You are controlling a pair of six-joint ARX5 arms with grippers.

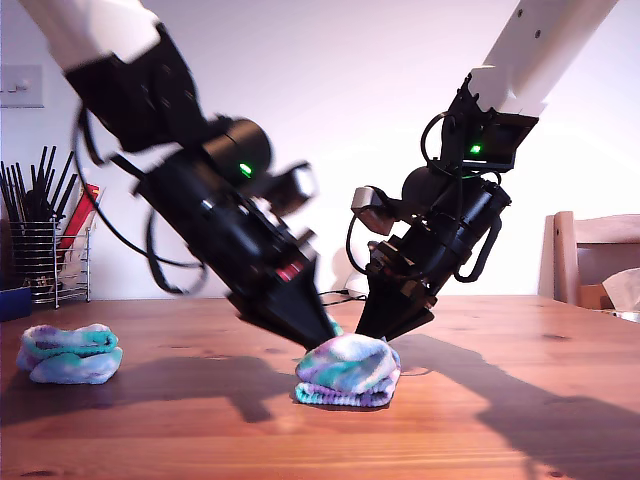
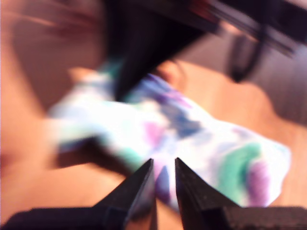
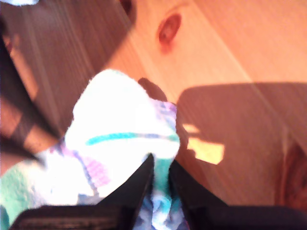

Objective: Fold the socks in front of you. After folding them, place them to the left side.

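A tie-dyed teal, purple and white sock [image 1: 348, 372] lies bunched in a folded bundle on the wooden table [image 1: 500, 400], near the middle of the exterior view. My first gripper [image 1: 325, 340] comes down on it from the exterior view's left. Its jaws are nearly together, pinching sock [image 2: 201, 139] fabric at the tips [image 2: 164, 165]. My second gripper [image 1: 370, 335] leans in from the exterior view's right and is shut on the same sock [image 3: 120, 124] at its tips [image 3: 160, 160]. A second folded sock [image 1: 68, 353] rests at the exterior view's far left.
A wire holder with black utensils [image 1: 40, 240] and a blue container [image 1: 12, 300] stand at the back on the exterior view's left. A wooden chair [image 1: 595, 255] and a white tissue [image 1: 625, 290] are at its right edge. Cables [image 1: 345, 295] lie behind the grippers.
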